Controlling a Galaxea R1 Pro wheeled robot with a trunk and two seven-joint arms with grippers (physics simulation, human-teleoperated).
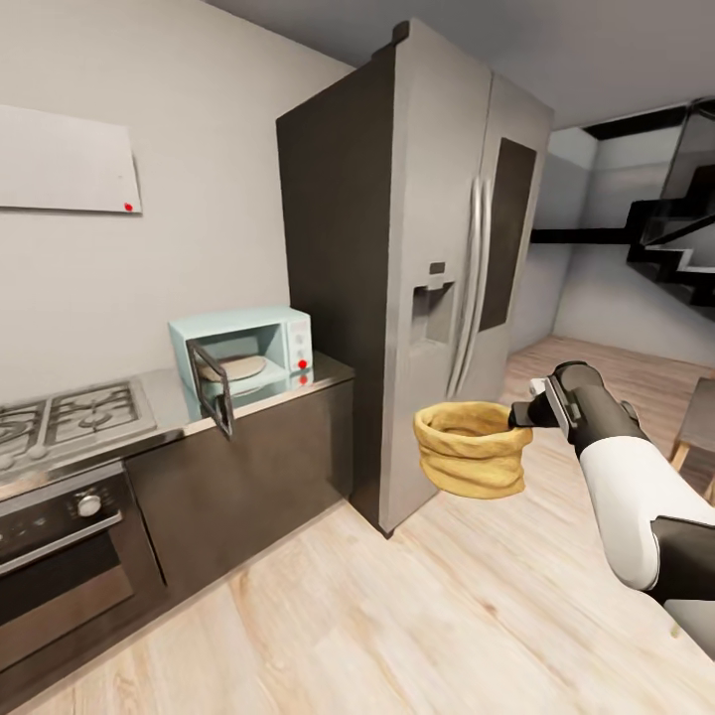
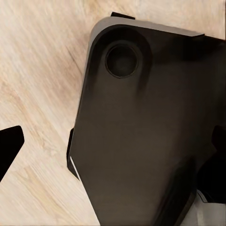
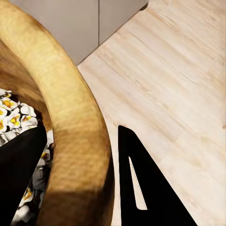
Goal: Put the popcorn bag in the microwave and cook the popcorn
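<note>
Aloft, popcorn bag (image 1: 470, 449) in right pincer (image 1: 516, 415)

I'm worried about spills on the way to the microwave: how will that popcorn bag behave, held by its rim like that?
The popcorn bag is probably soft: its creased sides sag below the rim. The thick rolled rim likely gives the right pincer a firm hold, one finger inside, one outside. Its open top, with popcorn showing, suggests tilting could spill some.
</note>
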